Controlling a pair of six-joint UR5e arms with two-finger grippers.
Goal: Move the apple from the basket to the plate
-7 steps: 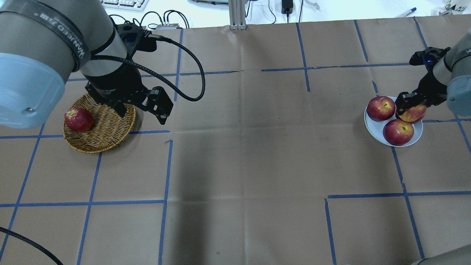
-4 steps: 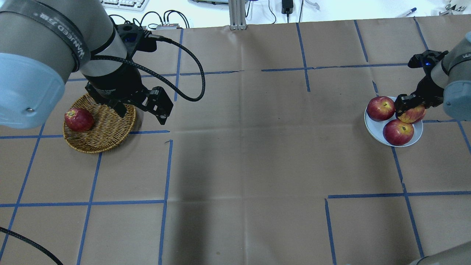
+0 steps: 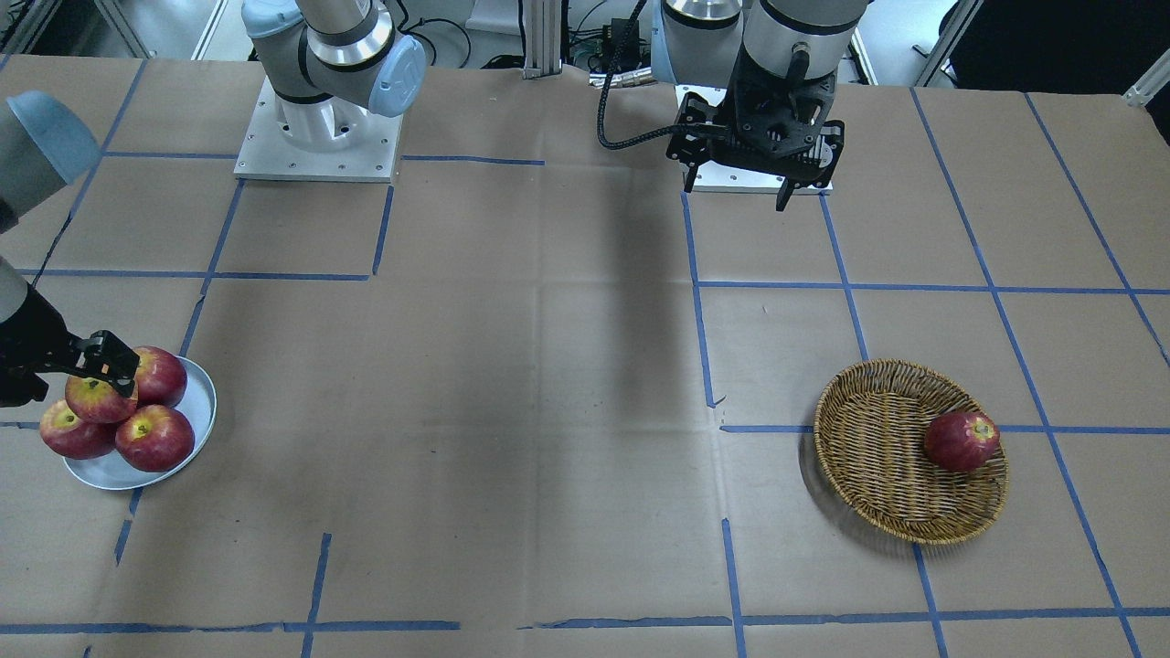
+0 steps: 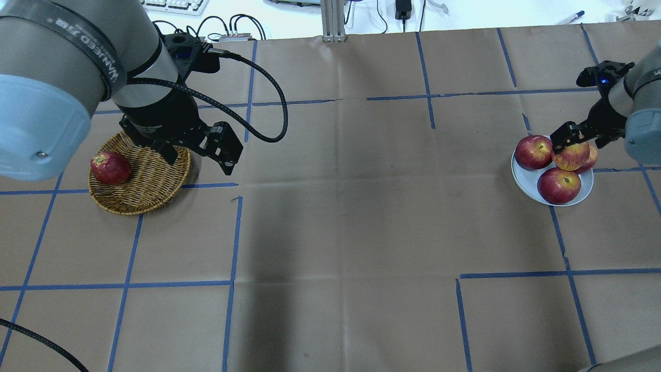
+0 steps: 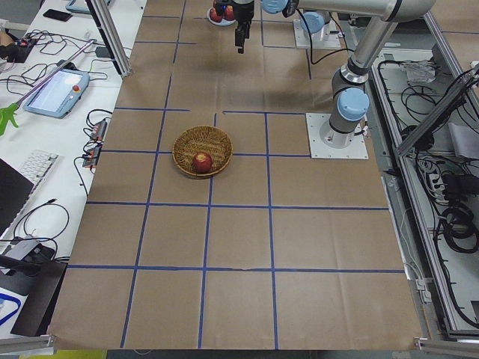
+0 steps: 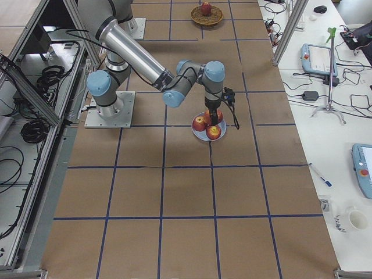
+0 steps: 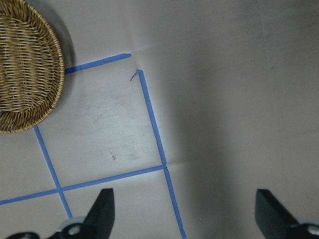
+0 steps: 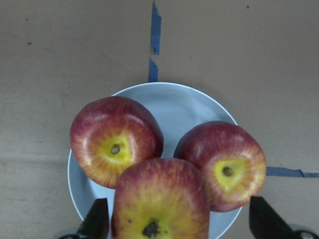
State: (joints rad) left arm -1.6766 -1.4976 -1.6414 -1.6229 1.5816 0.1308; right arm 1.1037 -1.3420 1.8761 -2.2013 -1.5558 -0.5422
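**Brown-paper bench, pale apple on the plate pile**

Brown paper crossed by blue tape lines [image 4: 126, 284] covers the bench [image 4: 341, 217], with the basket [image 4: 147, 199] at one end and the plate [image 4: 522, 178] well apart at the other. The apple [image 4: 571, 156], paler and yellow-streaked round its stem, sits at the plate, perched against three darker apples [image 4: 559, 186] that crowd it. The right gripper [image 8: 177, 221] hangs just over it with fingers [image 8: 97, 221] spread wider than the fruit, a clear gap on one side, so I judge it pinches nothing. The left gripper [image 4: 200, 163] hovers beside the basket, likewise spread and empty. One dark red apple [image 4: 110, 168] lies in the basket near its rim.

By my reading the transfer is all but done: the apple is out of the basket and resting at the plate. What is left is for the right arm [image 4: 640, 103] to lift clear; the apple's perch looks unsteady, so it might roll.

A dark band [image 4: 77, 41] on the left arm [image 4: 46, 103] carries pale lettering that seems to read WANJEED, then characters I cannot make out; a small label [image 4: 155, 126] on that wrist is too blurred to read
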